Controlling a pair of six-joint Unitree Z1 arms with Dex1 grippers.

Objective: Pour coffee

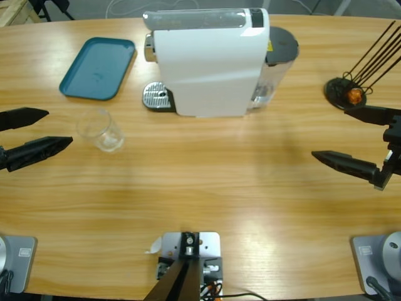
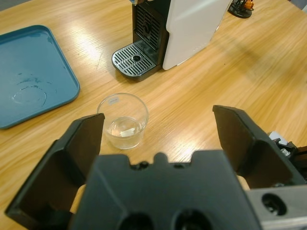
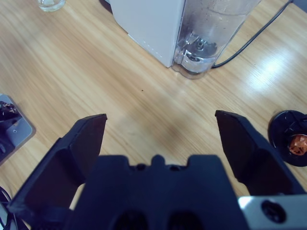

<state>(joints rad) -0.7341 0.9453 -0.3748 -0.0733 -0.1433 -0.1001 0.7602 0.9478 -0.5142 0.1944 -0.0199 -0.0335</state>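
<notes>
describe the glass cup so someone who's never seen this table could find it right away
Start at the big white coffee machine at the table's far middle, then its metal drip tray. The glass cup stands on bare wood in front of the teal tray, by the open left gripper. It is the only clear, see-through cup there.

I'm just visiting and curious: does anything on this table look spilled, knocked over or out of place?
Nothing stands out. The glass stands upright, apart from the coffee machine; faint dried marks show on the blue tray.
</notes>
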